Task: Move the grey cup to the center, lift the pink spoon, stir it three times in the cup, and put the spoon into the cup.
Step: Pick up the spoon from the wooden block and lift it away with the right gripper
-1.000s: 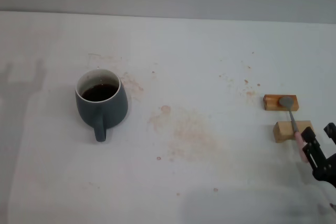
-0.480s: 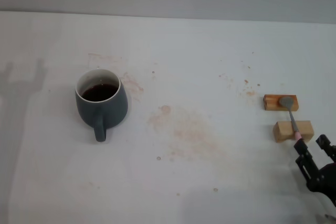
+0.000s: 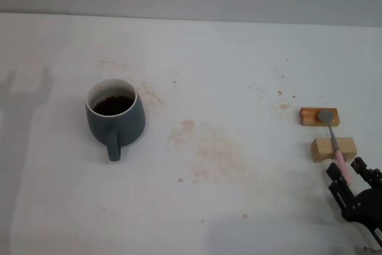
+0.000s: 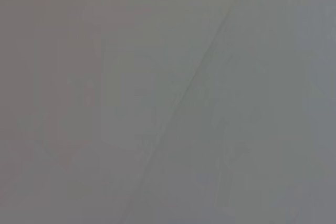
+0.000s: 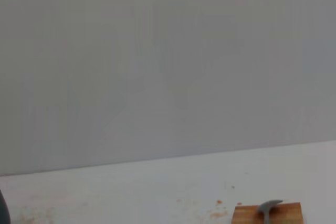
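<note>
The grey cup (image 3: 115, 117) stands on the left part of the white table (image 3: 239, 64), handle toward me, with dark liquid inside. The pink spoon (image 3: 333, 138) lies across two small wooden blocks at the right, its bowl on the far block and its pink handle end pointing toward me. My right gripper (image 3: 347, 169) is open at the table's near right, its fingers on either side of the pink handle end, not closed on it. The right wrist view shows the spoon's bowl (image 5: 269, 205). The left gripper is out of view.
The far wooden block (image 3: 310, 117) and the near wooden block (image 3: 322, 148) hold the spoon up off the table. Faint reddish stains (image 3: 209, 147) mark the table's middle. The far block also shows in the right wrist view (image 5: 247, 214).
My right gripper has drawn back toward me and slightly left along the spoon's handle. The spoon and the cup have not moved.
</note>
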Motion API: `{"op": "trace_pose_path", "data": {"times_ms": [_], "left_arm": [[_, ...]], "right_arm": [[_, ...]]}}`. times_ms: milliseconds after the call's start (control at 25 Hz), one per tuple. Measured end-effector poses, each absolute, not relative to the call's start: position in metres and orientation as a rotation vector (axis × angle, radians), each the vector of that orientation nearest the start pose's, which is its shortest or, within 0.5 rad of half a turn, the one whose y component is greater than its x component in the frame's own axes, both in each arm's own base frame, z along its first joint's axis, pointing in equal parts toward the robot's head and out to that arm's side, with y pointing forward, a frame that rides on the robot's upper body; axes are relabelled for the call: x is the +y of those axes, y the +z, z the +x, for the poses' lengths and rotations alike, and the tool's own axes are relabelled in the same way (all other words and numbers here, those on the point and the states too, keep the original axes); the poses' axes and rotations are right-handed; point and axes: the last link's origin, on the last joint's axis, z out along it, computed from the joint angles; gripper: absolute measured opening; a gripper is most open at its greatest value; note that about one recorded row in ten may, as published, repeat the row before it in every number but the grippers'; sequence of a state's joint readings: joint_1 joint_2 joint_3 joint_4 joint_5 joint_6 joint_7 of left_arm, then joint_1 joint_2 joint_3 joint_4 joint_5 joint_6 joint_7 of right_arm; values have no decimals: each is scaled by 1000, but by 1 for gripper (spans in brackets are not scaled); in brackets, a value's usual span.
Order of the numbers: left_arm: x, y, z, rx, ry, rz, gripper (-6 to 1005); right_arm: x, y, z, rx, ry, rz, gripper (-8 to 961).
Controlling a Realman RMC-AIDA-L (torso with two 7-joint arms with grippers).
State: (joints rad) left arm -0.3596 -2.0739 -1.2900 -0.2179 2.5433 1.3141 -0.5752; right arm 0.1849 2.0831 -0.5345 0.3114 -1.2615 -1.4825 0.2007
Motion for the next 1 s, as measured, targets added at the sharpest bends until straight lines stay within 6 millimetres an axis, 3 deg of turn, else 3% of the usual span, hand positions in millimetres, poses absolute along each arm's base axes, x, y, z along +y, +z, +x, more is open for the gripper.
{"op": "trace_pose_path", "data": {"times_ms": [1000], "left_arm": [[324,38,-335,-756,-1150,-1243,827]], "right_arm": [[170,-81,351,815,740,-1826,472]]}}
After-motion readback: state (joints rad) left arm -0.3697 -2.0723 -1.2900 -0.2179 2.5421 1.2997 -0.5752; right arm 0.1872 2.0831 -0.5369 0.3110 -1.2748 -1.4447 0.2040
